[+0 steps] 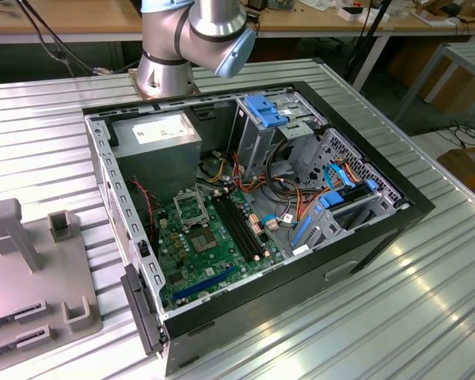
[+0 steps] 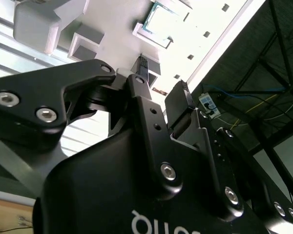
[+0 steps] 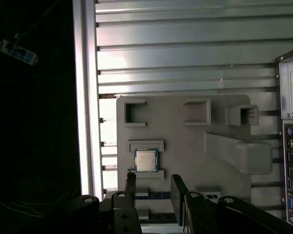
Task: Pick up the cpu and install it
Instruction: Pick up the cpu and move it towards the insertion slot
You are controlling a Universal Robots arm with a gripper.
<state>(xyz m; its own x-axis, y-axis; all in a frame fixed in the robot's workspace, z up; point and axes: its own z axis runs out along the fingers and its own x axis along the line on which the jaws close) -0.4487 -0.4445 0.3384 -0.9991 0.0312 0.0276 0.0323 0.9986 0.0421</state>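
Note:
The cpu [image 3: 146,161], a small square chip with a silver top and thin green rim, lies flat in a recess of the grey fixture tray [image 3: 185,141]. It also appears bright and washed out in the second wrist view [image 2: 158,22]. My gripper [image 3: 154,187] hangs well above the tray, open, its two black fingers [image 3: 131,184] spread with nothing between them, a little to one side of the chip. The second wrist view shows the same open gripper [image 2: 161,82]. In the exterior view the motherboard [image 1: 214,245] lies inside the open computer case, with its square metal socket frame [image 1: 191,207].
The open computer case [image 1: 253,206] sits mid-table on the ribbed metal table [image 1: 427,301]; the arm's base [image 1: 166,67] stands behind it. The grey tray [image 1: 32,269] has raised blocks and posts. The table's edge [image 3: 85,122] runs beside the tray, dark floor beyond it.

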